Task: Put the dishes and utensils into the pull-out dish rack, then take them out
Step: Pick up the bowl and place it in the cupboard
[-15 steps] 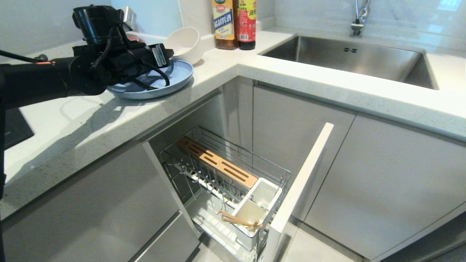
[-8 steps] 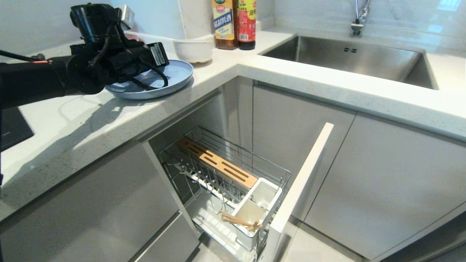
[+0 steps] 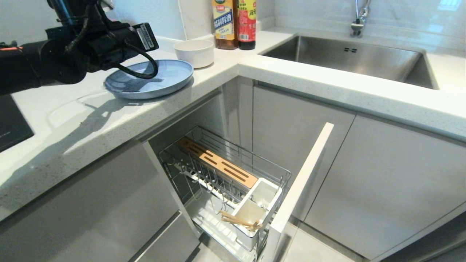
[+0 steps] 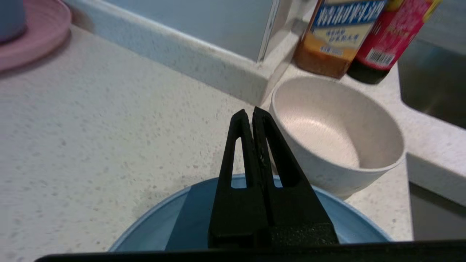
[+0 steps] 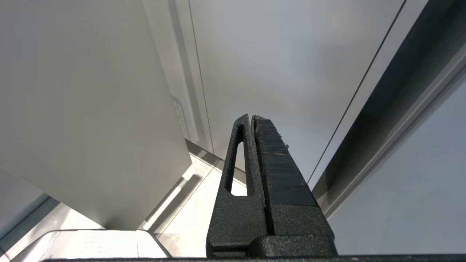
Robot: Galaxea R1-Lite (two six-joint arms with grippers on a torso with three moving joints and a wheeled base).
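The light-blue plate (image 3: 153, 78) (image 4: 145, 229) lies on the counter corner. The off-white bowl (image 3: 194, 52) (image 4: 338, 134) stands upright just behind it. My left gripper (image 4: 251, 111) hovers over the plate's far rim, shut and empty, its tips a little short of the bowl. In the head view the left arm (image 3: 72, 54) reaches in from the upper left. Below, the pull-out dish rack (image 3: 255, 160) stands drawn out, with the chopsticks (image 3: 238, 220) lying slanted in its front white cup (image 3: 251, 213). My right gripper (image 5: 251, 116) is shut, parked low beside cabinet fronts.
Two sauce bottles (image 3: 235, 23) stand behind the bowl, next to the steel sink (image 3: 349, 58) and tap (image 3: 360, 16). A pink plate (image 4: 32, 40) lies further along the counter. The rack's front panel (image 3: 302, 182) juts out. A dark hob (image 3: 11, 123) is at the left.
The bowl, held tilted at the left gripper's tips a second ago, now stands upright on the counter. The gripper let go, shut, and drew back up and to the left.
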